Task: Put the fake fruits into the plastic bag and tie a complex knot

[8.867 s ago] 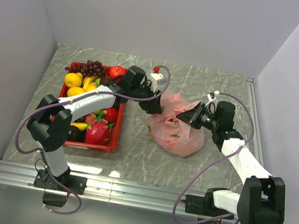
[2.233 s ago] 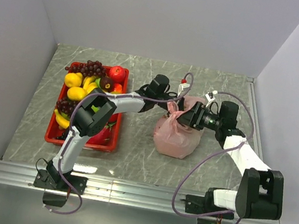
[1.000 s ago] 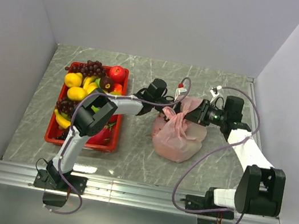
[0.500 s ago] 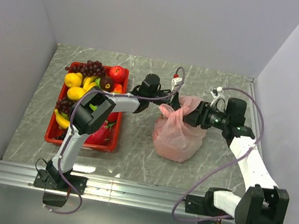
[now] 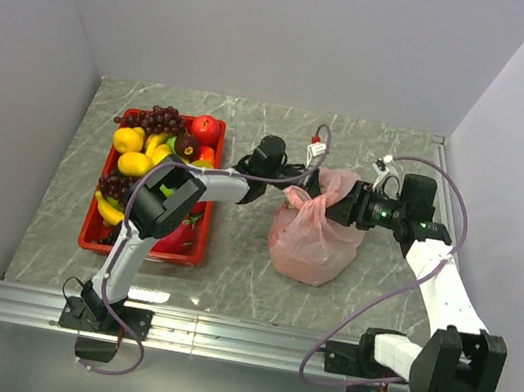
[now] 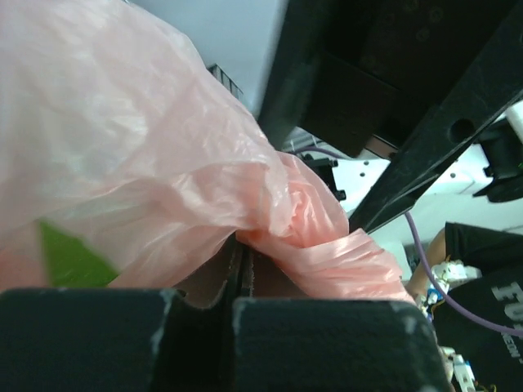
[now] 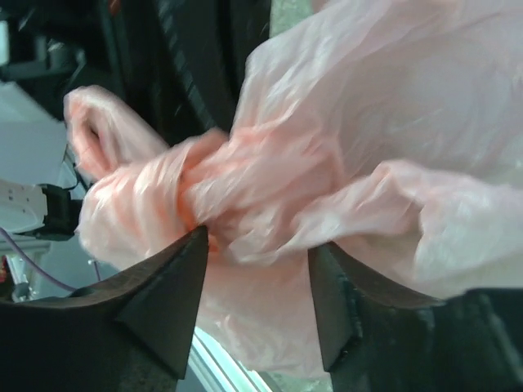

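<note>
Shifted slightly right: right gripper [image 7: 257, 245], jaws apart around one knot [image 7: 229, 192]; left gripper [image 6: 239, 298] clamped shut on film of one bag [image 5: 312, 246]; one tray [image 5: 86, 226] to left.

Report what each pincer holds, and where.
Left pincer pinches the plastic bag by its film near the knot. Right pincer is open astride the knot, gripping nothing.
</note>
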You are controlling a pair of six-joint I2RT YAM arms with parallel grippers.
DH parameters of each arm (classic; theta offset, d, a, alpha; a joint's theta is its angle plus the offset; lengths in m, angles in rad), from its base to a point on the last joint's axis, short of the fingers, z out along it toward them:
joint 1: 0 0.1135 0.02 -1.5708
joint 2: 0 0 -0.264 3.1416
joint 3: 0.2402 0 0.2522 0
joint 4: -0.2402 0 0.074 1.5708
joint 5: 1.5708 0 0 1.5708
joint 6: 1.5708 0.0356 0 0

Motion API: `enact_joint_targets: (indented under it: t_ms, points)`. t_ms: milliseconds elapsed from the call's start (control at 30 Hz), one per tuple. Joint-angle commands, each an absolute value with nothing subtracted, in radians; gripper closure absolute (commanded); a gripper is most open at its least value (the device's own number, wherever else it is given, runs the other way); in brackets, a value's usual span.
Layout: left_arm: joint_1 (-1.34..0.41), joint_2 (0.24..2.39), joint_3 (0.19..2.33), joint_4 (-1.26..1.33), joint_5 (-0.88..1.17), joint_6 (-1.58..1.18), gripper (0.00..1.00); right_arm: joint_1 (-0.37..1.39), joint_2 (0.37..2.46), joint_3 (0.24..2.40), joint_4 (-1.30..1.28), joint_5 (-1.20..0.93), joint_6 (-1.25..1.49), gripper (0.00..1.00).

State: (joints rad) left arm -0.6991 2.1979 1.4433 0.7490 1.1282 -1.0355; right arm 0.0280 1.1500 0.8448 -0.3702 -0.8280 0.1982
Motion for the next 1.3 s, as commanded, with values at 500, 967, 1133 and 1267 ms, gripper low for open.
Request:
enact_joint_targets:
  t_ms: [500,967,1133,1267]
  points:
    - [-0.83,2.235,1.557,0.887,1.039,-1.057,0.99,0.052,1.177,0.77,-0.285,-0.873,0.259,0.42]
    - [-0.859,2.249,1.505,0.934,1.023,-1.094,0.97,0.043,1.145,0.873,-0.596,-0.871,0.009,0.2]
    - [-0.859,2.24,1.488,0.954,1.026,-1.101,0.97,0.022,1.138,0.946,-0.756,-0.833,-0.096,0.17]
    - [-0.858,2.227,1.479,0.94,1.032,-1.083,0.97,-0.028,1.135,0.983,-0.847,-0.842,-0.133,0.14]
